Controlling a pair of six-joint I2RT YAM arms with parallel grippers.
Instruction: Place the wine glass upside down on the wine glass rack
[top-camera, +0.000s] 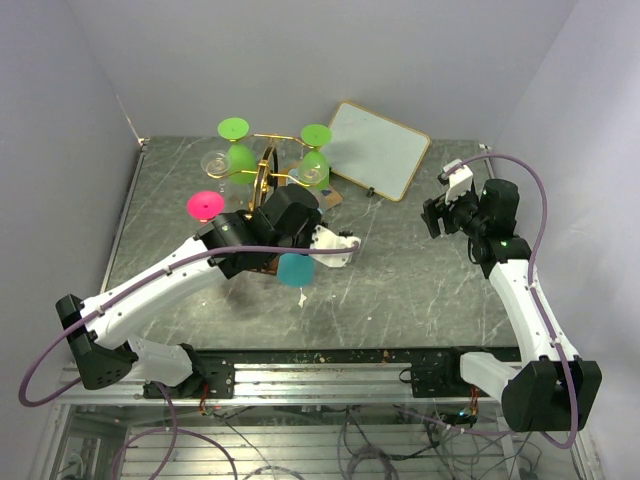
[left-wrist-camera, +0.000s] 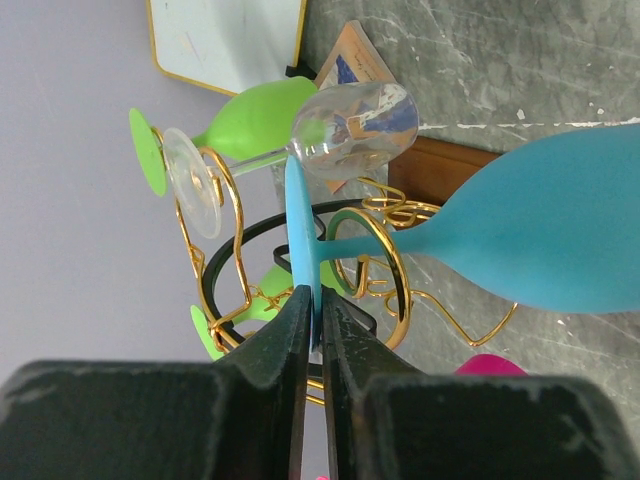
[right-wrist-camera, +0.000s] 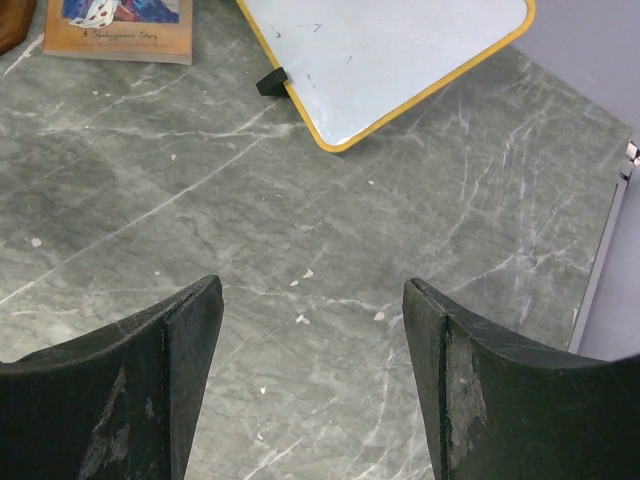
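My left gripper (left-wrist-camera: 318, 300) is shut on the thin foot disc of a blue wine glass (left-wrist-camera: 560, 235). I hold the glass on its side, with its bowl (top-camera: 296, 270) just in front of the gold wire rack (top-camera: 265, 165). The rack's scroll arms (left-wrist-camera: 385, 260) and dark wooden base (left-wrist-camera: 440, 170) lie right behind the foot. The rack holds two green glasses (top-camera: 240, 155), two clear glasses (left-wrist-camera: 355, 125) and a pink one (top-camera: 205, 205). My left gripper (top-camera: 285, 220) is beside the rack's near side. My right gripper (right-wrist-camera: 310, 300) is open and empty over bare table at the right (top-camera: 437, 215).
A white board with a yellow rim (top-camera: 378, 150) leans at the back right of the rack and also shows in the right wrist view (right-wrist-camera: 390, 50). A small book (right-wrist-camera: 120, 30) lies beside the rack's base. Grey walls close in on the left, back and right.
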